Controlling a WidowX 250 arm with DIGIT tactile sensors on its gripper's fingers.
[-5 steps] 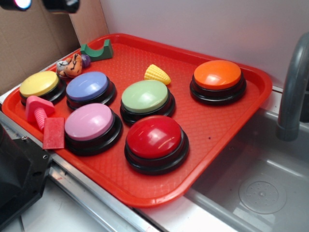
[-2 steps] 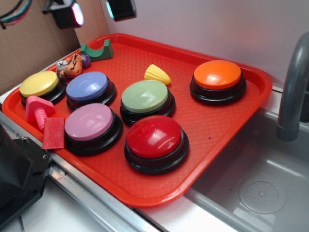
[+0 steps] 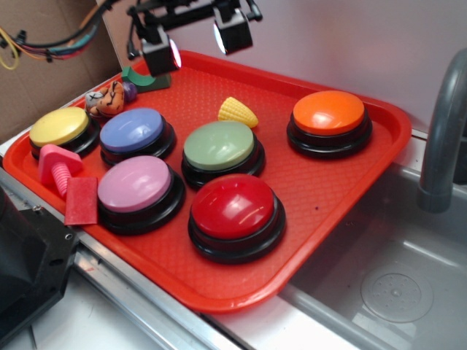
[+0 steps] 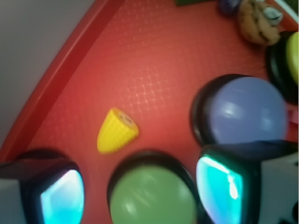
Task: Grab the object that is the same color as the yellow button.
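Observation:
The small yellow toy corn (image 3: 238, 111) lies on the red tray (image 3: 328, 182) behind the pale green button (image 3: 219, 145). In the wrist view the corn (image 4: 116, 131) lies just above the green button (image 4: 153, 196). The yellow button (image 3: 59, 126) stands at the tray's left edge; only its edge shows in the wrist view (image 4: 293, 53). My gripper (image 3: 197, 42) hangs open and empty high over the tray's back left, above and left of the corn. Its two fingers (image 4: 63, 198) stand wide apart in the wrist view.
Purple (image 3: 132, 130), pink (image 3: 135, 183), red (image 3: 233, 206) and orange (image 3: 328, 112) buttons stand on the tray. A pink screw (image 3: 57, 165), red block (image 3: 81, 200), green arch (image 3: 146, 79) and a small toy (image 3: 106, 100) lie along its left side. A sink (image 3: 394, 284) with a grey faucet (image 3: 441, 138) is to the right.
My gripper has come in from the top left and moved right and down over the tray's back. The objects on the tray have not moved.

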